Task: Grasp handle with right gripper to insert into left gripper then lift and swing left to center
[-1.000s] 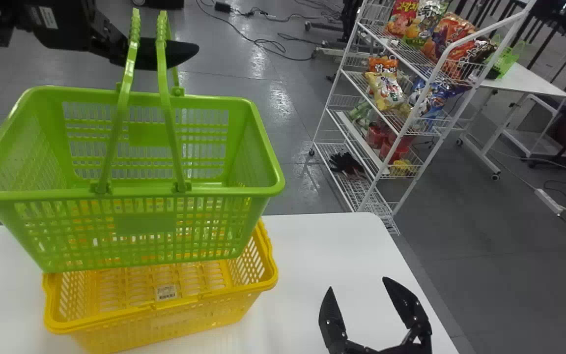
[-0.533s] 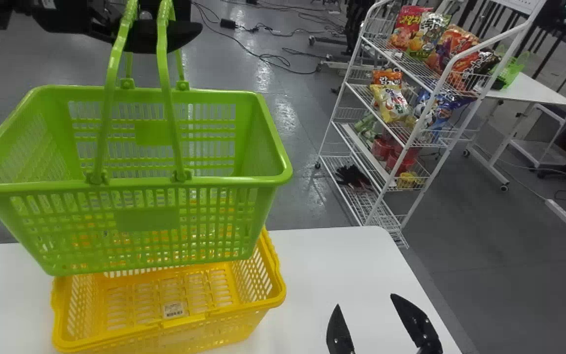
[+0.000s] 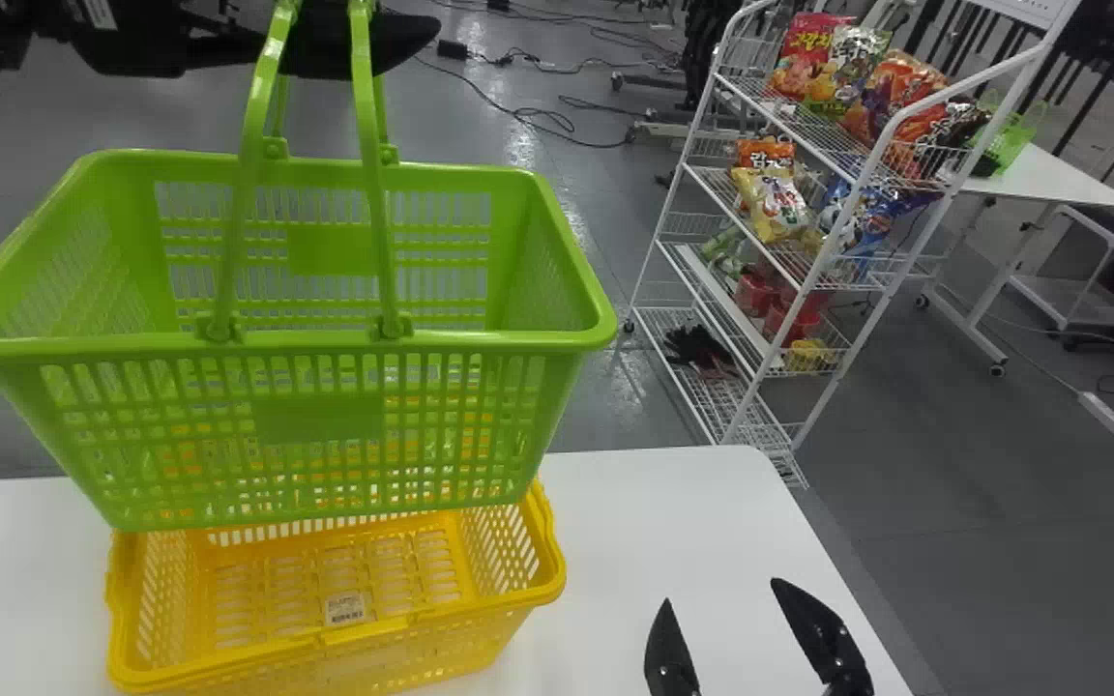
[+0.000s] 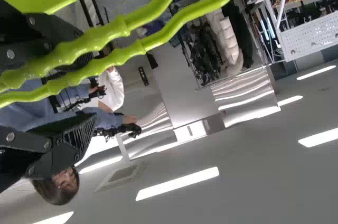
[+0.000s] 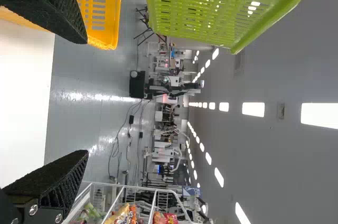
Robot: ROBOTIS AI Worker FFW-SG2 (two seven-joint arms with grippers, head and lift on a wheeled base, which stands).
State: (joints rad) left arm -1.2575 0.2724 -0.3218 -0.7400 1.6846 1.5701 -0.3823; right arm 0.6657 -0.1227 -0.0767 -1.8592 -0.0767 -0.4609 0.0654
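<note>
Saw handles (image 3: pixel 253 126) slung on parted left gripper (image 3: pixel 407 41), right gripper (image 3: pixel 717 592) wide, empty. Noted green basket (image 3: pixel 320 420) above yellow basket (image 3: pixel 402 667), label (image 3: pixel 345 608) inside latter.

My left arm (image 3: pixel 136 43) is black and blocky, with a small pale label (image 3: pixel 101 13). On my left gripper (image 3: pixel 407 41) I see dark, ribbed fingers (image 4: pixel 79 131) and round silver screws (image 4: pixel 10 54). My right gripper (image 3: pixel 719 590) has matte black wedges, latticed flanks, grainy pads (image 5: pixel 45 172) and silver screws (image 5: pixel 33 210) in black brackets (image 5: pixel 39 202).
</note>
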